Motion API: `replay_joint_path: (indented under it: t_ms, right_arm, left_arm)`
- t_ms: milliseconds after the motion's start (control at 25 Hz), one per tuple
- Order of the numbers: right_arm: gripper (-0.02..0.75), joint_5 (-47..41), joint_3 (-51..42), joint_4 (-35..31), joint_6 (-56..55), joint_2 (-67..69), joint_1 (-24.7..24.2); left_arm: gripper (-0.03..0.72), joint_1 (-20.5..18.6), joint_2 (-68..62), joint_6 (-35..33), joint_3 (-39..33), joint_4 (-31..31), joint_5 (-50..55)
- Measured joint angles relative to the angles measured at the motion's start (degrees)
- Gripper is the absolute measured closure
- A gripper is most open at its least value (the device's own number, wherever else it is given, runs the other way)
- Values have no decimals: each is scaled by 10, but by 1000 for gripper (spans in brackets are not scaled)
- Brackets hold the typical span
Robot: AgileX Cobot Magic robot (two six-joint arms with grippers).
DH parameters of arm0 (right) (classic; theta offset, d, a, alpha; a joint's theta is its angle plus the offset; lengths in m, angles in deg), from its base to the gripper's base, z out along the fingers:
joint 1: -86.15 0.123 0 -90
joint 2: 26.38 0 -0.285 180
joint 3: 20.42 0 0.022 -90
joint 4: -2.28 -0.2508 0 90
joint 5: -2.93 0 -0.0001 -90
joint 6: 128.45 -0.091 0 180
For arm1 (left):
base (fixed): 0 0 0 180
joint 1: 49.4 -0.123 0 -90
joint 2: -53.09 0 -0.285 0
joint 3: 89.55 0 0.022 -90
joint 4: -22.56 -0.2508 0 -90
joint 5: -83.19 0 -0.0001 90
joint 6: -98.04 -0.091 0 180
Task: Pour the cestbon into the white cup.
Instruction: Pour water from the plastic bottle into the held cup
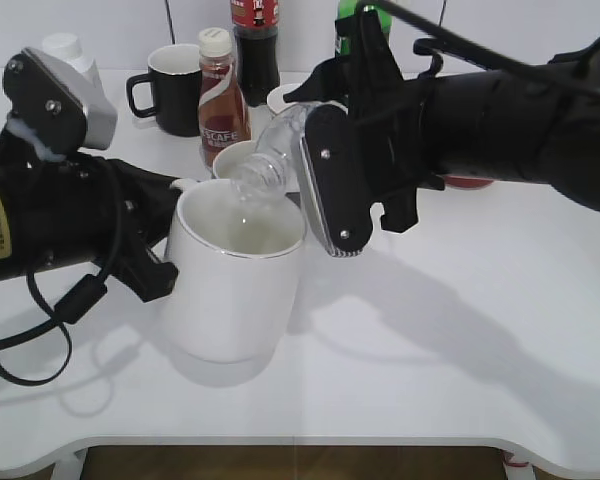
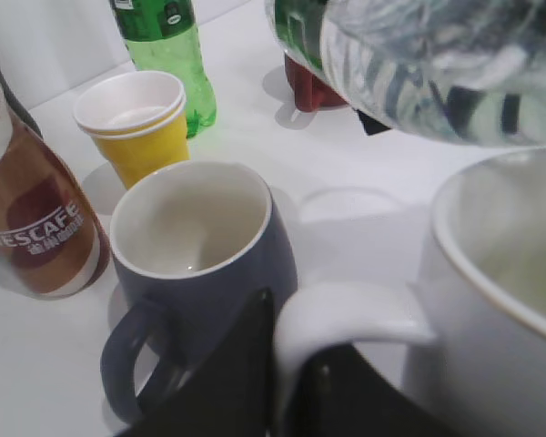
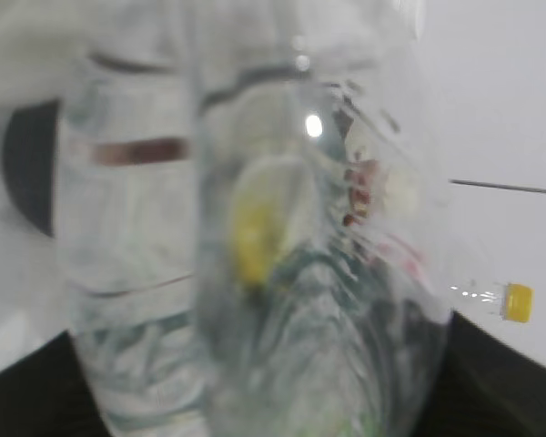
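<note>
While the right gripper [image 1: 332, 175] is clamping the cestbon [image 1: 270, 160] and tipping it mouth-down, the neck is hanging just over the far rim of the white cup [image 1: 235, 275], and that is where the trouble could be starting: tip too fast and water is likely splashing past the rim onto the table [image 1: 460, 340]. Over on the other side, the left gripper [image 2: 287, 382] is pinching the cup's handle, jaws closed around it, holding it steady. Any tug from that arm is risking a slide out from under the stream. Room is tight beyond the jaws, with the grey mug [image 2: 196, 246], brown coffee bottle [image 1: 220, 95] and yellow paper cup [image 2: 141, 123] crowding close behind; the near side is looking open.
</note>
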Motion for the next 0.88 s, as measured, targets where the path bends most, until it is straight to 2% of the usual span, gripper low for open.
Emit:
replay_joint_path:
  t_ms: [680, 880]
  right_arm:
    - [252, 81, 0, -212, 278, 0, 0]
    - [252, 91, 0, -235, 329, 0, 0]
  left_arm:
    - [658, 0, 0, 0, 0, 0, -1]
    - [658, 0, 0, 0, 0, 0, -1]
